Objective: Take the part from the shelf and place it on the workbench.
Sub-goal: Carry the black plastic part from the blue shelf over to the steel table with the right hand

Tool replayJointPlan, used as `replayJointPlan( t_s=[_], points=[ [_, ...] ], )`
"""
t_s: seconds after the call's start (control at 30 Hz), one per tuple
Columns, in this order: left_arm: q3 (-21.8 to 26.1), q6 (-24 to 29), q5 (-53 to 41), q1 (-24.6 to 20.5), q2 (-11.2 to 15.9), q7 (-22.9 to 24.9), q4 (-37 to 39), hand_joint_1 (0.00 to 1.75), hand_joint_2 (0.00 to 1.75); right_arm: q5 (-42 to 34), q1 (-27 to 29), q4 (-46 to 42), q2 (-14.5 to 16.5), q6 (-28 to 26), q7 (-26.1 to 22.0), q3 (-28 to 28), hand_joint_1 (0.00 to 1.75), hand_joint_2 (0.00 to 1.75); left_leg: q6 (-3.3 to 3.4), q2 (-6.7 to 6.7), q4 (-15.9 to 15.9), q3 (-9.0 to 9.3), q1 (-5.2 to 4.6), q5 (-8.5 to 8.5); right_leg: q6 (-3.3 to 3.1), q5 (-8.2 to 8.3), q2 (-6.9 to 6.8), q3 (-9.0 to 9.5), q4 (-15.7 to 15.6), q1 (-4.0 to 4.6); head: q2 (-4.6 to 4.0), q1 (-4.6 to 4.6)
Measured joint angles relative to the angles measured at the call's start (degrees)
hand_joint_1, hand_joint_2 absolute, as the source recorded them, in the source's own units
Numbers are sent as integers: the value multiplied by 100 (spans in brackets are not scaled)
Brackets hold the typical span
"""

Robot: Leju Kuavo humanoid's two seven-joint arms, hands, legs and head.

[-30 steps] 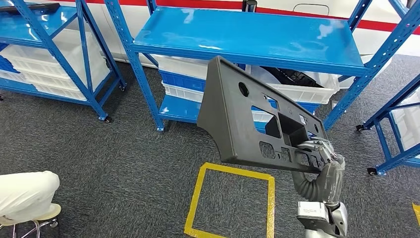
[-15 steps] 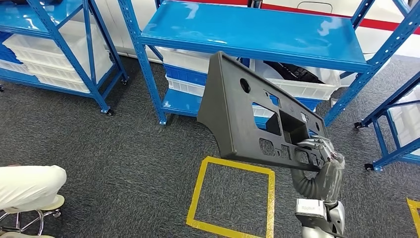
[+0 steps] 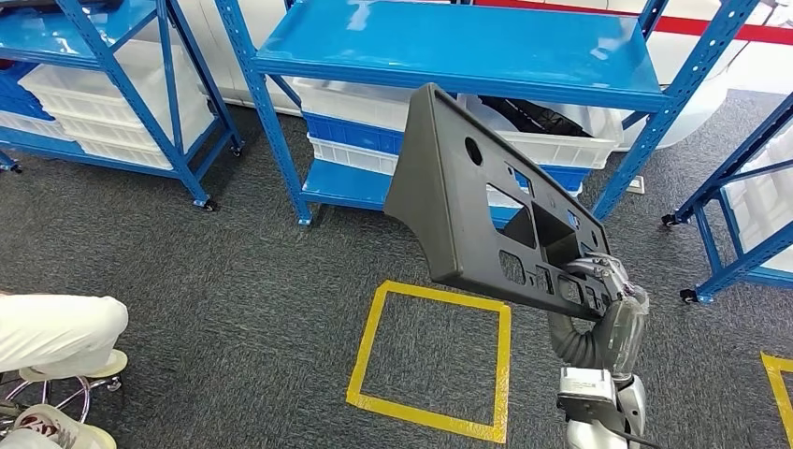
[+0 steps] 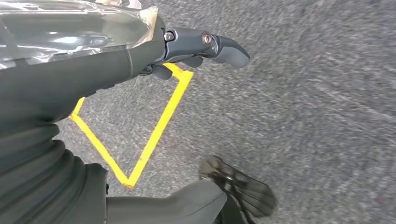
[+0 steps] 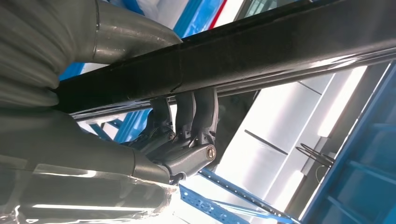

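The part is a large dark grey plastic panel with several cut-outs, held tilted in the air in front of the blue shelf. My right hand grips its lower right edge from below. In the right wrist view the fingers hook over the panel's dark edge. My left hand hangs over the grey carpet beside a yellow tape line, holding nothing, with the thumb stretched out and away from the fingers.
A yellow tape square marks the carpet below the panel. White crates fill the shelf's lower levels. More blue racks stand at the left and right. A person's white-clad leg rests on a stool at the lower left.
The whole picture has shifted, so the camera has moved relative to the shelf. The panel stays in my right hand's grip, tilted much as before.
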Motion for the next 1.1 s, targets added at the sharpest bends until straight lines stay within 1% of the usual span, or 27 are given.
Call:
replayJointPlan(
  t_s=[0.03,0.07,0.1,0.17,0.2,0.27,0.3,0.33,0.37,0.43,0.47,0.5,0.53,0.57,0.6,0.63,0.67,0.7,0.77,0.8,0.83,0.87,0.93,0.97,1.0,1.03,1.1],
  points=[
    [0,1,5,-2,-1,-3,0,0,175,-1,-2,8,10,0,-1,1,175,175,36,-1,-152,181,-5,151,1,60,2,-72,1,21,0,-1],
    [0,3,10,-9,-1,-5,0,0,175,-2,-5,13,24,0,-1,1,175,175,91,-5,-487,464,-18,294,6,121,5,-134,1,35,0,0],
    [0,5,12,-20,3,-8,-1,0,175,-4,-10,15,40,0,-2,1,175,175,151,-6,-924,786,-38,341,22,179,8,-185,1,51,0,1],
    [0,13,12,-46,8,-12,-1,0,175,-5,-35,16,66,-2,-2,1,175,175,217,-11,-1594,1226,-95,285,82,287,1,-228,-14,43,0,5],
    [0,20,14,-54,9,-13,-1,0,175,-6,-51,17,78,-2,-3,6,175,175,234,-10,-1740,1288,-128,256,127,347,-6,-236,-34,28,0,-4],
    [1,39,21,-55,0,-13,2,0,175,-9,-77,22,98,-3,-4,20,175,175,278,9,-1834,1209,-153,405,204,445,-8,-262,-82,7,0,-22],
    [1,52,26,-56,-4,-13,3,0,175,-13,-88,27,105,-3,-4,26,175,175,312,22,-1882,1141,-143,509,208,374,-2,-309,-40,17,0,-23],
    [2,66,28,-57,-7,-12,4,0,175,-17,-99,33,110,-2,-4,31,175,175,346,40,-1928,1057,-123,621,187,198,4,-386,86,28,0,-3],
    [3,80,31,-59,-9,-13,4,0,175,-22,-111,42,111,-1,-4,35,175,175,365,58,-1953,969,-104,726,149,-85,7,-471,343,27,0,15],
    [4,97,33,-56,-10,-13,5,0,175,-29,-127,62,116,2,-4,48,175,175,372,69,-1956,762,-102,903,127,-604,8,-607,1078,9,0,49],
    [4,99,34,-55,-14,-14,5,0,175,-32,-129,75,117,2,-4,52,175,175,353,75,-1951,653,-100,994,172,-699,8,-604,1412,-5,0,52],
    [4,101,34,-55,-17,-14,6,0,175,-36,-129,87,118,2,-4,56,175,175,335,82,-1944,545,-95,1082,245,-662,7,-544,1601,-20,0,52],
    [4,102,34,-55,-21,-14,7,0,175,-38,-130,96,119,2,-4,57,175,175,313,88,-1934,438,-86,1166,328,-535,7,-398,1598,-35,0,52],
    [4,102,34,-54,-23,-14,7,0,175,-40,-133,103,119,2,-4,58,175,175,285,93,-1917,323,-75,1247,397,-397,6,-152,1391,-55,0,52],
    [4,102,34,-55,-25,-14,7,0,175,-40,-141,107,120,2,-4,59,175,175,250,93,-1884,224,-69,1316,425,-361,5,182,997,-75,0,51],
    [5,103,34,-56,-27,-14,7,0,175,-40,-154,109,125,2,-4,61,175,175,213,92,-1843,134,-72,1376,407,-435,8,556,492,-69,0,54],
    [5,103,34,-55,-28,-14,7,0,175,-40,-168,110,131,3,-4,62,175,175,173,91,-1812,76,-77,1432,357,-548,10,825,81,-60,0,40],
    [5,105,34,-55,-30,-14,7,0,175,-41,-183,113,138,3,-4,62,175,175,135,90,-1792,47,-82,1487,295,-662,13,984,-194,-41,-1,28],
    [6,111,34,-47,-31,-15,7,0,175,-43,-198,122,147,6,-4,64,175,175,73,84,-1796,27,-67,1583,177,-666,8,966,-272,-34,-2,-7],
    [7,114,34,-42,-29,-15,7,0,175,-43,-202,129,150,9,-4,66,175,175,46,75,-1763,5,-51,1538,129,-621,-2,929,-256,-46,-2,-11],
    [9,116,35,-34,-27,-15,7,0,175,-44,-205,137,156,14,-4,68,175,175,18,64,-1632,-40,-38,1345,76,-563,-13,879,-247,-60,-2,-19],
    [10,117,36,-28,-26,-15,7,0,175,-46,-209,146,163,20,-3,69,175,175,-10,55,-1387,-107,-27,1048,31,-496,-23,822,-244,-73,-2,-23],
    [13,119,39,-22,-25,-15,7,0,175,-51,-218,159,176,33,-2,73,175,175,-54,46,-629,-260,-24,388,-22,-356,-31,684,-232,-42,-2,-24],
    [14,119,41,-22,-25,-15,7,0,175,-54,-222,167,180,43,-2,75,175,175,-60,44,-288,-297,-24,240,-28,-290,-32,608,-221,-28,-2,-25],
    [16,120,42,-23,-25,-15,7,0,175,-56,-225,175,183,56,-2,78,175,175,-56,42,-72,-279,-24,220,-25,-234,-32,527,-204,-15,-2,-24],
    [18,120,43,-23,-25,-16,7,0,175,-60,-226,184,186,68,-2,80,175,175,-34,37,-61,-157,-26,322,-17,-185,-31,434,-176,-3,-2,-26],
    [20,121,44,-24,-25,-20,7,0,175,-67,-229,192,200,86,-1,82,175,175,54,14,-577,338,-40,574,5,-112,-27,285,-117,15,-2,-27]
  ],
)
